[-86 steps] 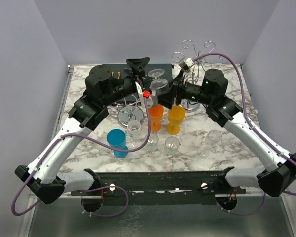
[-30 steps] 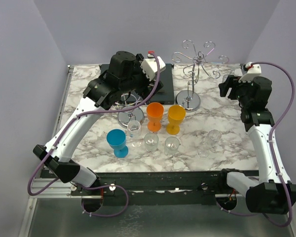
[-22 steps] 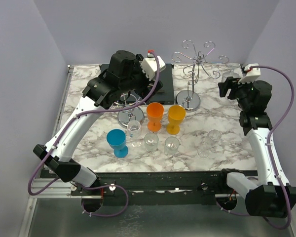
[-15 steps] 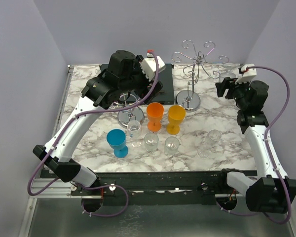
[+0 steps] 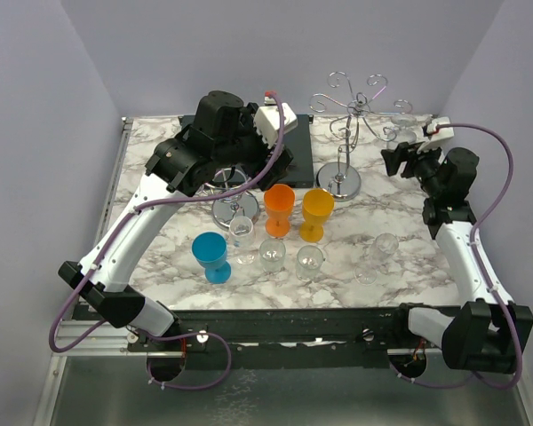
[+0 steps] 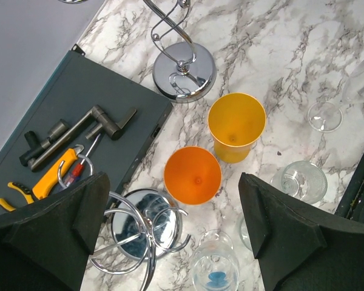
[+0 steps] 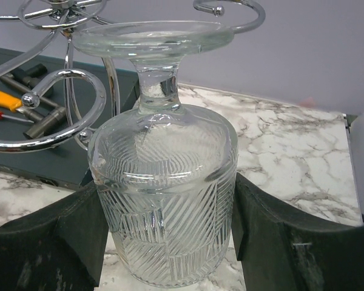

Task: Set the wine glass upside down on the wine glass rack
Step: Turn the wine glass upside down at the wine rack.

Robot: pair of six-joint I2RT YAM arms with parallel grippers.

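Observation:
My right gripper point(image 7: 167, 239) is shut on the wine glass point(image 7: 164, 182), a clear ribbed glass held upside down by its bowl with the foot point(image 7: 151, 37) on top. The chrome wine glass rack point(image 7: 67, 109) stands just left of it; one hook loop lies beside the stem, and the stem is not inside it. From above, the right gripper point(image 5: 400, 160) holds the glass point(image 5: 403, 140) at the right-hand hooks of the rack point(image 5: 345, 133). My left gripper point(image 5: 265, 158) hangs open and empty above a second chrome rack point(image 6: 139, 224).
An orange cup point(image 5: 281, 209), a yellow cup point(image 5: 317, 213) and a blue cup point(image 5: 211, 256) stand mid-table. Several clear glasses point(image 5: 272, 253) stand in front of them, one point(image 5: 382, 247) further right. A dark tool tray point(image 6: 67, 145) lies at the back.
The right arm has carried the upside-down glass rightward, up to the rack's right hooks. The left arm has come down and turned, its gripper open.

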